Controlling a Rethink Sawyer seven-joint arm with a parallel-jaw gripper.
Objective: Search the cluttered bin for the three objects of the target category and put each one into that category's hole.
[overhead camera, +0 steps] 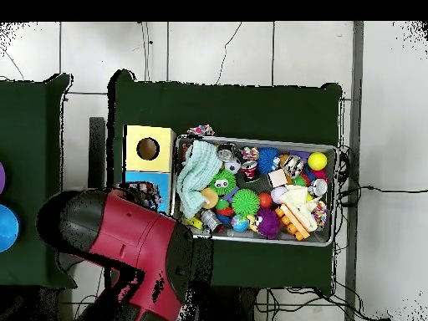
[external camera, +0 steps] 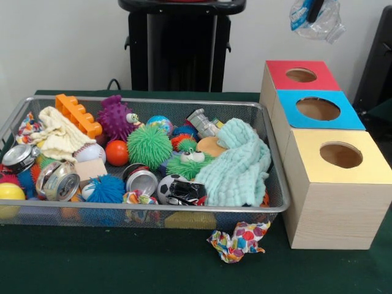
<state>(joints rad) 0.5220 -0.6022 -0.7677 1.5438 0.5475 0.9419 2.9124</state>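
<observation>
Wire-mesh bin sits full of clutter beside the three holed boxes on the green counter. We see the red arm overhead, and in the front view the fingers hold a crumpled clear plastic bottle.

Arm in overhead view: bulky, rounded housing, glossy crimson red on top, matte black along joint sections and underside. Red shell smooth, with visible panel seams. Black segment curved round near end like collar. Pedestal in front view: black upright column with flat black top plate, vertical panels, narrow pale gap between them. Black cable looped at left of pedestal base. Gripper partly seen at top right in front view, holding a clear plastic bottle.
</observation>
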